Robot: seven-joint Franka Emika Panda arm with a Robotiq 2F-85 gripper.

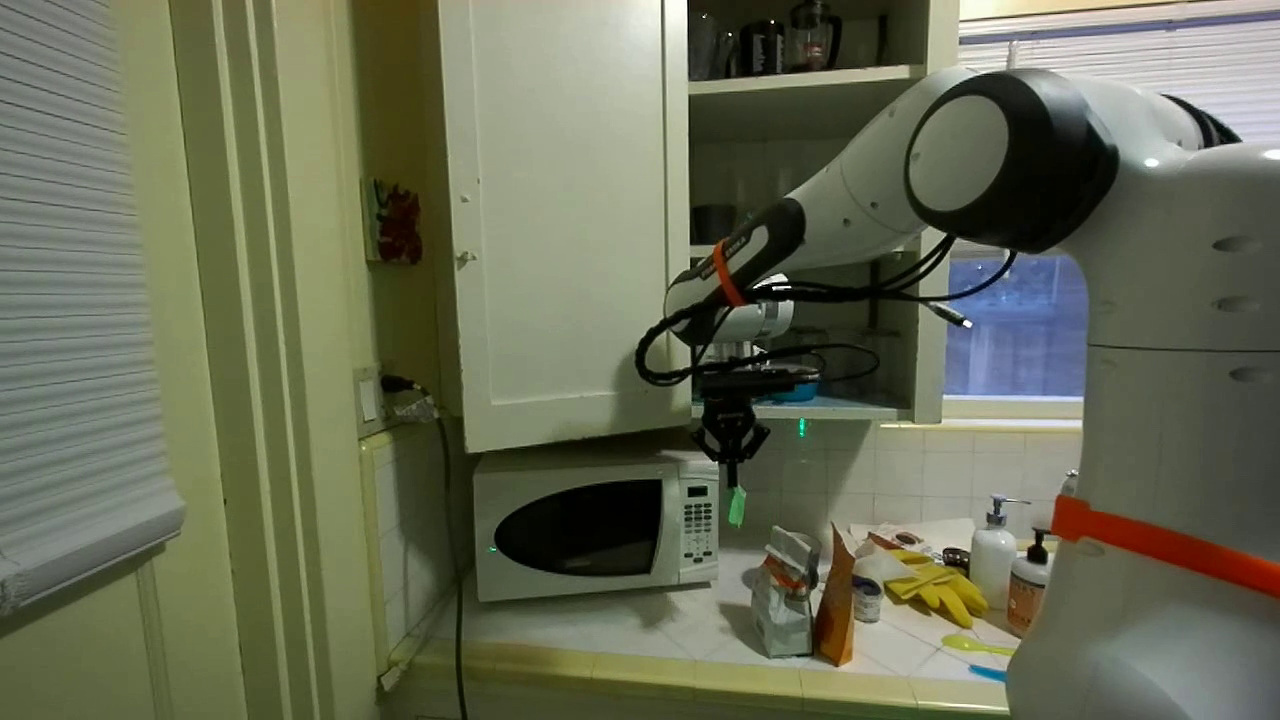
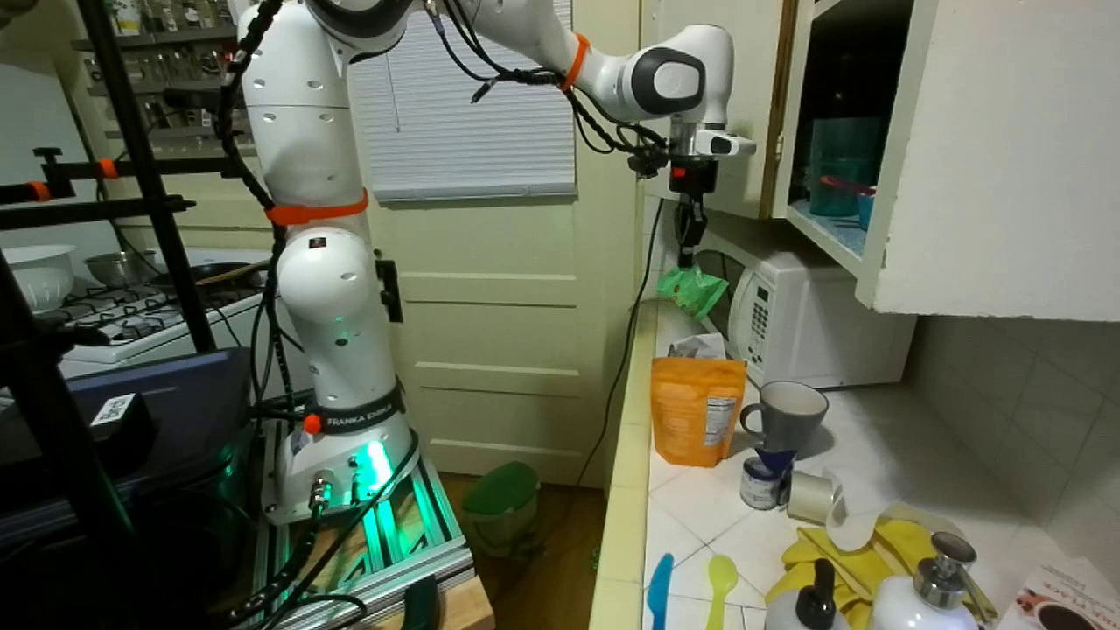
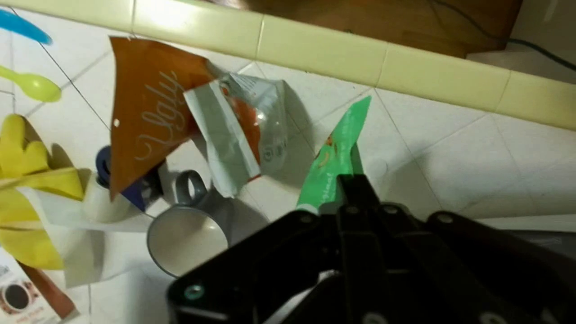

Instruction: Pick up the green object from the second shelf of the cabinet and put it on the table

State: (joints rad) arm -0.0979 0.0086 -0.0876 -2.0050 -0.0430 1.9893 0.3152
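One small red painting is hanging at the far left of an exterior view. Next, a plain white cabinet door is standing open, and a white microwave is sitting below it on the tiled countertop. Just to the right, the black Robotiq gripper is pointing down, its jaws pressing together on a green snack packet; the packet is hanging in the air above the countertop, outside the wall cabinet, and its lettering is showing partly hidden in the wrist view. Farther right, a silver-and-orange bag is standing just beside an orange pouch reading "Ugly", with a grey mug and a small can standing near. Yellow rubber gloves are lying next, while a lime-green plastic spoon and a blue plastic knife are resting nearer the countertop's edge. A white pump bottle is standing beside the gloves, a black-topped bottle just beside it, and the white Panda arm is standing at the far right.
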